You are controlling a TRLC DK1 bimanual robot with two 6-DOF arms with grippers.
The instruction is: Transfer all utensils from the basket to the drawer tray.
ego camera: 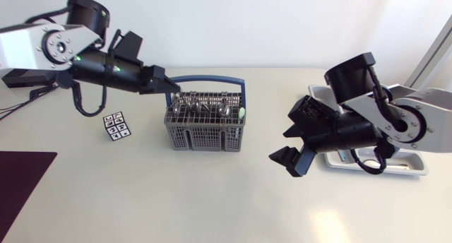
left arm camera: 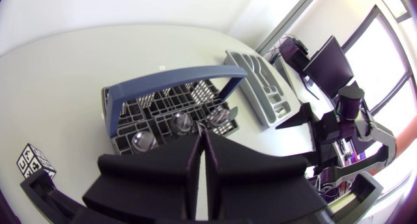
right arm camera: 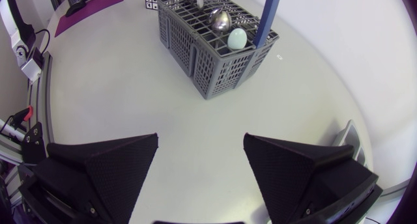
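At the basket point(ego camera: 205, 135) rim, my left end effector point(ego camera: 164, 85) is pinched together on a utensil; dropping thus risks shoving spoons point(ego camera: 224, 109) or clipping the handle point(ego camera: 208, 78); right end effector point(ego camera: 282, 145) spread wide.

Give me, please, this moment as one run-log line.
left hand shut on a utensil, above basket | right hand open over table | spoons in basket | tray: some utensils visible

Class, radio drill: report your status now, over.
Left tool shut, holding a utensil, at basket. Right tool open, empty, between basket and tray. Utensils in basket. Right arm over tray.
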